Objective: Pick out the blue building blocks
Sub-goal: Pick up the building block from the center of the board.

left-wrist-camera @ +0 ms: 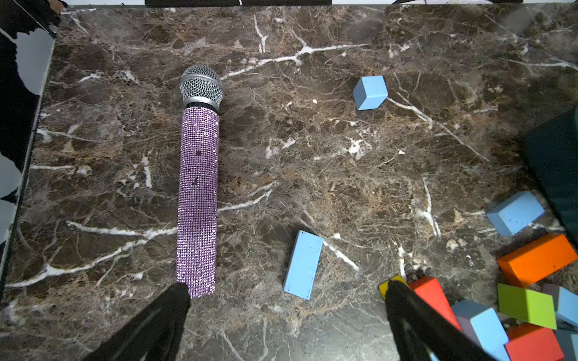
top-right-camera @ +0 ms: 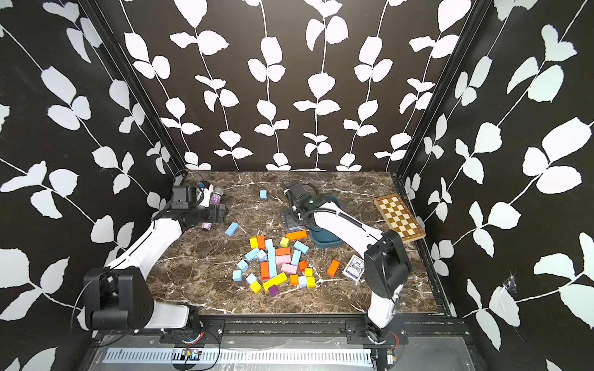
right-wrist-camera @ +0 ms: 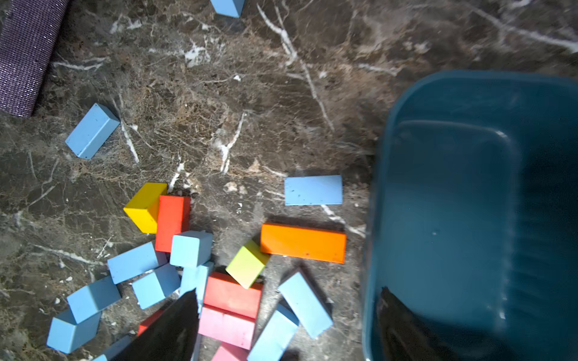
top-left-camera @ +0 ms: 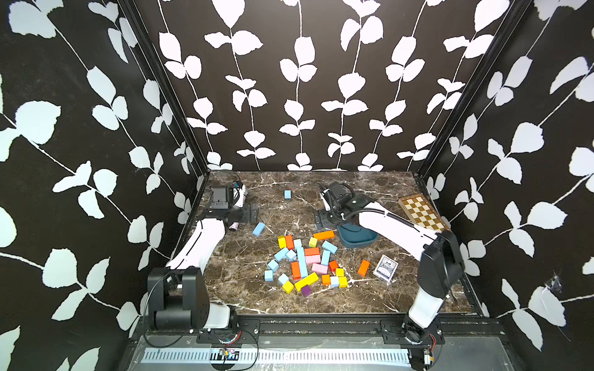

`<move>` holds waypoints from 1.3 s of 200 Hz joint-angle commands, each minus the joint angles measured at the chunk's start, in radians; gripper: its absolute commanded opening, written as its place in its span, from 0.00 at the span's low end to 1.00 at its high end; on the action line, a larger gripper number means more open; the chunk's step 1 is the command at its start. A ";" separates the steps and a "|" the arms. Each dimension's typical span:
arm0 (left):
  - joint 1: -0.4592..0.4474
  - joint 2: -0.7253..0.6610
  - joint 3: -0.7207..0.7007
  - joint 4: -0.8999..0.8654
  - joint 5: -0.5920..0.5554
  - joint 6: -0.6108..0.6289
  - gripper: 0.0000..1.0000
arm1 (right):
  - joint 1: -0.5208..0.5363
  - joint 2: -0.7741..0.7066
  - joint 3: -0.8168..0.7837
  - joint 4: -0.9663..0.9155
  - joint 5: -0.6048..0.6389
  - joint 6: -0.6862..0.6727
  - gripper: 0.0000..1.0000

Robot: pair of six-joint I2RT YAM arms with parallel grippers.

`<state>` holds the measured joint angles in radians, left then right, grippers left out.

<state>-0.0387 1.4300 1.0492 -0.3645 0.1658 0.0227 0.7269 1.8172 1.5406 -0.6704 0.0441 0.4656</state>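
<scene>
The left gripper [top-left-camera: 253,214] hovers wide open and empty near a sparkly purple microphone [left-wrist-camera: 197,200]. The blue building blocks [top-left-camera: 302,261] lie mostly in a mixed pile mid-surface [top-left-camera: 244,289], with two strays toward the back left. The right gripper [top-left-camera: 320,220], spread wide and holding nothing, hangs over the pile's far edge and the teal tray [top-left-camera: 360,242] rim.

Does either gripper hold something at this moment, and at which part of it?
Nothing is held. The left gripper and the right gripper both stand open above the table, and nothing is clamped in either.
</scene>
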 commanded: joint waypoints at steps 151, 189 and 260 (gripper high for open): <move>-0.033 0.091 0.118 -0.046 -0.003 0.023 0.99 | 0.026 0.470 0.540 -0.370 -0.011 -0.023 0.84; -0.033 0.072 0.079 -0.040 -0.001 0.013 0.99 | -0.019 0.461 0.506 -0.366 0.005 -0.028 0.85; -0.033 0.066 0.058 -0.038 0.007 0.013 0.99 | -0.089 0.504 0.521 -0.369 -0.038 -0.087 0.83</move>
<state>-0.0696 1.5349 1.1225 -0.4088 0.1677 0.0372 0.6456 2.2887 2.0541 -1.0073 0.0242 0.4065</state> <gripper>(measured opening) 0.989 0.835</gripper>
